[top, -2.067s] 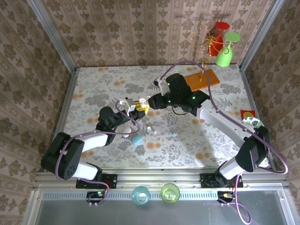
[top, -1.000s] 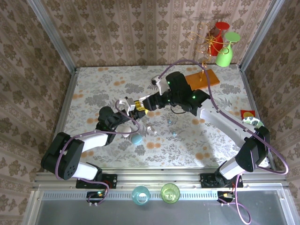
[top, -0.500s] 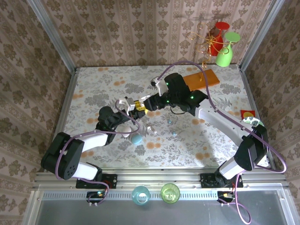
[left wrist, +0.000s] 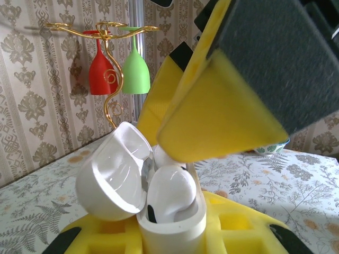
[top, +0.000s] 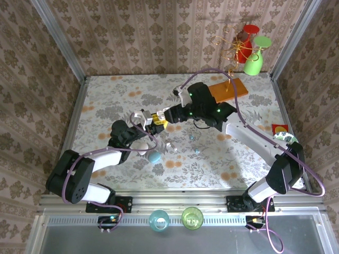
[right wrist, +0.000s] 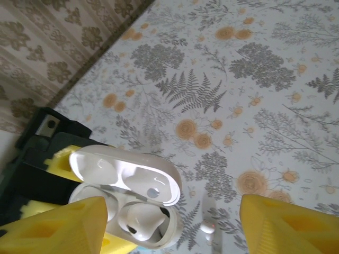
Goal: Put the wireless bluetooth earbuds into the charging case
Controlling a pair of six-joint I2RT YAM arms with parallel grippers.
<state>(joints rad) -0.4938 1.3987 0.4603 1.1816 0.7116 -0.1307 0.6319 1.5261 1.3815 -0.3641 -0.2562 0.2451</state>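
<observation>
My left gripper (left wrist: 172, 241) is shut on the white charging case (left wrist: 177, 233), held upright with its lid (left wrist: 114, 174) flipped open. One white earbud (left wrist: 172, 193) sits in the near slot, and another white shape shows behind it under a yellow finger (left wrist: 212, 116) of my right gripper. In the right wrist view the right gripper (right wrist: 172, 227) is open just above the case (right wrist: 177, 225), its left finger (right wrist: 53, 227) over the case's far slot. The seated earbud (right wrist: 140, 218) shows there. A loose white earbud (right wrist: 207, 227) lies on the table below. From above, both grippers (top: 145, 119) (top: 161, 119) meet at mid-table.
A white oval case (top: 142, 147) and a blue one (top: 154, 156) lie by the left arm. Small teal bits (top: 192, 137) (top: 197, 151) lie to the right of them. An orange board (top: 230, 89) and a gold rack of coloured glasses (top: 249, 50) stand at the back right.
The right gripper has edged slightly over the held case and its jaws have narrowed a little. The left arm and the case have stayed put.
</observation>
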